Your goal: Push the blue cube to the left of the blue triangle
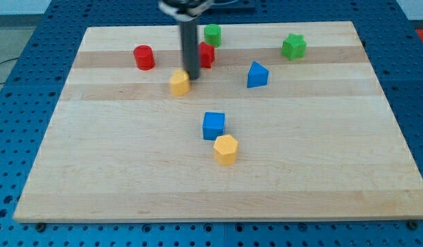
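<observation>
Starting at the view's bottom, we find a yellow hexagonal block [226, 149] lying nearest, and the blue cube [213, 125] sits just above it, almost touching its upper left edge. That cube is our task's thing, resting flat near the middle of the wooden board [321, 192].

Further up and to the view's right stands the blue triangle [257, 74], well apart from the cube. Its left side looks open, with bare wood between it and the red block [207, 55] partly hidden behind our rod.

Our tip [191, 75] rests just beside the right edge of a small yellow block [179, 82], possibly touching it, and well apart from the cube. We have no jaws to open or close; the rod holds nothing.

At the view's top lie a red cylinder [143, 57], a green block [212, 34] and a green star-shaped block [293, 46].

We judge the cube light, rigid and ready to slide on smooth wood, yet likely to spin if struck off-centre. We should press squarely on its lower face, mindful that the yellow hexagonal block crowds that side.
</observation>
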Motion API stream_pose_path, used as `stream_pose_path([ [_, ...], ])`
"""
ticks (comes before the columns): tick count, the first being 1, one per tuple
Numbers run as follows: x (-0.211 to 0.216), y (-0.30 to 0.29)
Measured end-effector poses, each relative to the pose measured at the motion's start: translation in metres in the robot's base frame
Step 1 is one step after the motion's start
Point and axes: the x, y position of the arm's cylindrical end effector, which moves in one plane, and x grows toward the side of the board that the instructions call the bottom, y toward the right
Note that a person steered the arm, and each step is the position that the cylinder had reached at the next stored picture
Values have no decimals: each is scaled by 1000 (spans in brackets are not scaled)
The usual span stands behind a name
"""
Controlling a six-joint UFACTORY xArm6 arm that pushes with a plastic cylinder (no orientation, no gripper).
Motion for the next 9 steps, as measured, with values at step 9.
stream_pose_path([
  [9, 95, 74],
])
